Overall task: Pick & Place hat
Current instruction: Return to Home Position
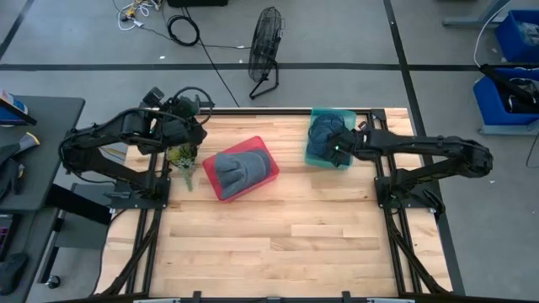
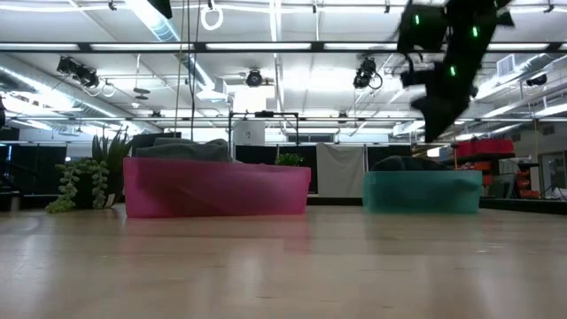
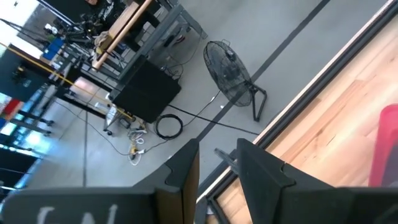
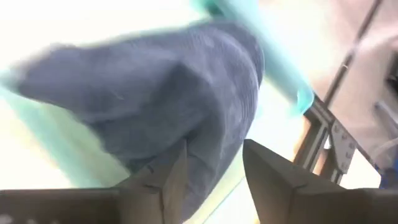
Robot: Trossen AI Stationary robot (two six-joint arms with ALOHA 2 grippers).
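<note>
A red bin (image 1: 263, 160) stands left of the table's middle with a grey-blue hat (image 1: 236, 171) lying in it; in the low view the bin (image 2: 215, 188) shows with the hat (image 2: 182, 149) above its rim. A teal bin (image 1: 317, 153) near the far right edge holds a dark blue hat (image 1: 322, 130), which also fills the right wrist view (image 4: 155, 93). My right gripper (image 1: 338, 150) hangs open above this bin (image 2: 423, 190), its fingertips (image 4: 214, 180) over the hat and apart from it. My left gripper (image 3: 217, 171) waits open at the far left edge (image 1: 192, 114).
A small green plant (image 1: 181, 156) stands at the table's left edge beside the red bin, under the left arm. A black floor fan (image 1: 265, 46) and cables lie beyond the far edge. The wooden table top (image 1: 286, 244) is bare toward the near side.
</note>
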